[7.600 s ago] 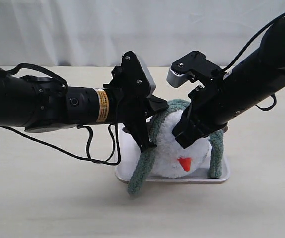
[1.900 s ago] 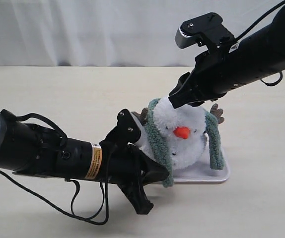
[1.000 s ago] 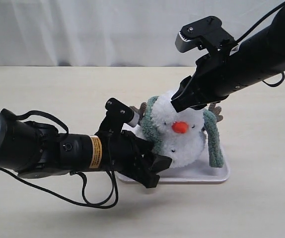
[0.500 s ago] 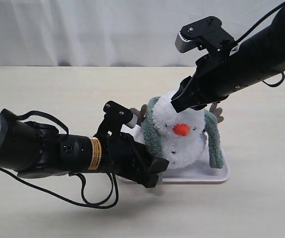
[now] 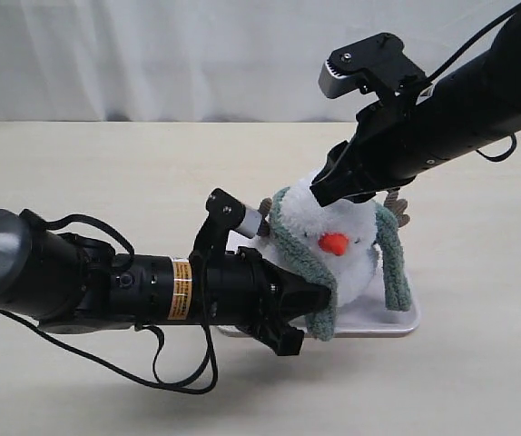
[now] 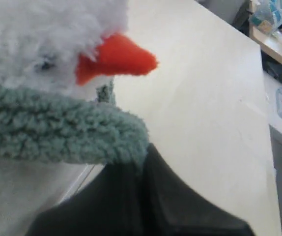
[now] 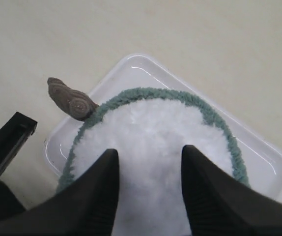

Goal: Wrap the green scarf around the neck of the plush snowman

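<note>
Standing here, I can't read a single word or number. The one marking is a yellow sticker [image 5: 181, 289] wrapped round the black left arm [image 5: 79, 286], a little way left of the plush snowman [image 5: 342, 263]. It carries some dark print, but that is too small and blurred to make out.

Snowman [image 5: 351, 270] in tray [image 5: 398, 325], scarf [image 5: 393, 263] behind head and down both sides
</note>
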Controlling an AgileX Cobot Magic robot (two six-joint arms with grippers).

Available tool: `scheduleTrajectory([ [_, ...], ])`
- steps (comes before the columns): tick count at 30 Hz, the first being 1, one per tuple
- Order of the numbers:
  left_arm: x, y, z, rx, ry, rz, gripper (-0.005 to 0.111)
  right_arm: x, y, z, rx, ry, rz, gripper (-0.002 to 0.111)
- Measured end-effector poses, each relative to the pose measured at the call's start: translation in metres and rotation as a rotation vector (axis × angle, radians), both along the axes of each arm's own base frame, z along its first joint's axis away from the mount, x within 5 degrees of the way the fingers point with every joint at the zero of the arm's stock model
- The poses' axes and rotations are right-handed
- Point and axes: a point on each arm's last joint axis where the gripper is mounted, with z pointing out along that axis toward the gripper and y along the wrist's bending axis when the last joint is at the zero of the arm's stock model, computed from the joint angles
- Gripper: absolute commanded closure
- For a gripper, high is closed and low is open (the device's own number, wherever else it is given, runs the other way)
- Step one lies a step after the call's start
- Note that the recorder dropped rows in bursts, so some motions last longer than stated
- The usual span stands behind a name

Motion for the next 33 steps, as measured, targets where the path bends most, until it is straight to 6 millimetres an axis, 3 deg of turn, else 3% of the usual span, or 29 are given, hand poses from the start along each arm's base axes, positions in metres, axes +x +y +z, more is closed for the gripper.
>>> scheduleTrajectory([
  [8,0.002,0.006,-0.011,0.127,0.041,0.047,0.107,0.001,0.000,-0.002,-0.001,0.008,-0.004,0.069],
  [21,0.001,0.007,-0.013,0.154,0.061,0.036,0.107,-0.001,-0.002,0.000,-0.029,0.017,0.008,0.069],
  [28,0.000,0.007,-0.013,0.156,0.063,0.033,0.107,-0.009,-0.022,0.022,-0.162,-0.037,-0.094,0.066],
  [33,0.000,0.007,-0.013,0.156,0.063,0.033,0.107,-0.012,-0.042,0.007,-0.271,0.016,-0.151,0.056],
])
